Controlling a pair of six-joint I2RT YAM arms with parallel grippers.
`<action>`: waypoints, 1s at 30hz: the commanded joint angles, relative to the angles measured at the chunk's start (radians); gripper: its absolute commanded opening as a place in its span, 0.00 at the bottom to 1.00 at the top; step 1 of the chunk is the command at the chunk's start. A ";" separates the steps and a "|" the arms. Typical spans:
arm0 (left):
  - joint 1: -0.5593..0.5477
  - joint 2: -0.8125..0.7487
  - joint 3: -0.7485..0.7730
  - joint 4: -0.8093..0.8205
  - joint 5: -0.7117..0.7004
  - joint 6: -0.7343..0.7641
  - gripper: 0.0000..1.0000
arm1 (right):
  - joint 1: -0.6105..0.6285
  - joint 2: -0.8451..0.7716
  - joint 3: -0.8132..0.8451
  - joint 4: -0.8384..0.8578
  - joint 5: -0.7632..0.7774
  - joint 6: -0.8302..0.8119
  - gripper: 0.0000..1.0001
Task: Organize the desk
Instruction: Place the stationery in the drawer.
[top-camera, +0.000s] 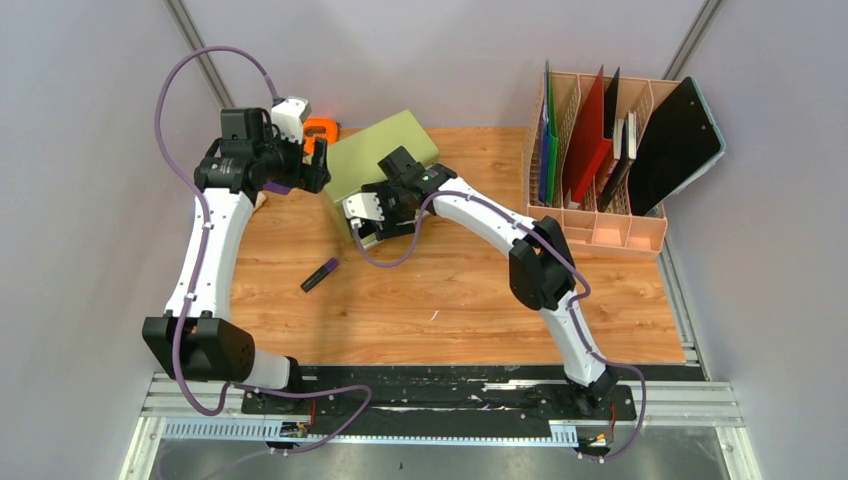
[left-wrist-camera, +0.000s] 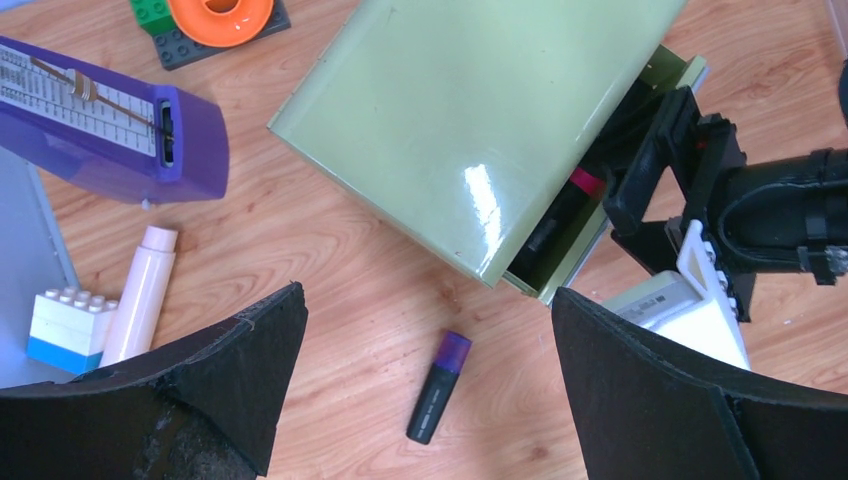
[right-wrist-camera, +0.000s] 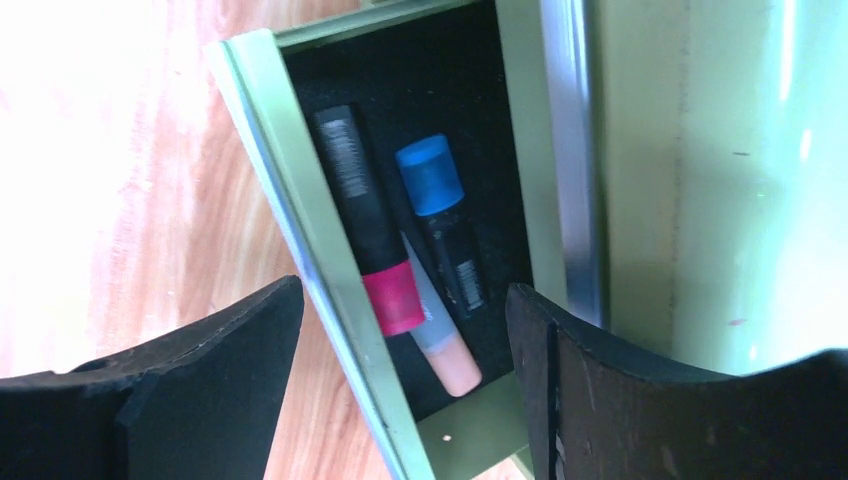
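Note:
The desk (top-camera: 450, 290) is orange-brown wood grain. An olive-green drawer chest (top-camera: 385, 155) lies at the back, its drawer (right-wrist-camera: 300, 230) pulled out. In the drawer lie a pink-capped black marker (right-wrist-camera: 365, 220), a blue-capped marker (right-wrist-camera: 435, 180) and a peach tube (right-wrist-camera: 450, 355). My right gripper (right-wrist-camera: 405, 290) hangs open over the drawer's front wall, holding nothing. A purple-capped black marker (left-wrist-camera: 438, 388) lies loose on the desk in front of the chest. My left gripper (left-wrist-camera: 428, 295) is open and empty, high above that marker.
A purple metronome (left-wrist-camera: 110, 130), a pale pink tube (left-wrist-camera: 140, 290), a white-and-blue brick (left-wrist-camera: 65, 325) and an orange roll on a grey plate (left-wrist-camera: 220, 15) sit at the back left. A peach file organizer (top-camera: 600, 225) with folders stands at the back right.

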 joint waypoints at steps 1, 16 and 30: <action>0.034 -0.027 0.024 0.027 -0.011 -0.003 1.00 | 0.024 -0.113 -0.031 0.029 -0.095 0.048 0.75; 0.187 -0.070 0.037 0.052 0.006 -0.120 1.00 | 0.174 -0.024 0.108 -0.004 -0.239 0.092 0.73; 0.323 -0.144 -0.028 0.087 0.011 -0.101 1.00 | 0.191 0.237 0.295 0.049 -0.295 0.092 0.71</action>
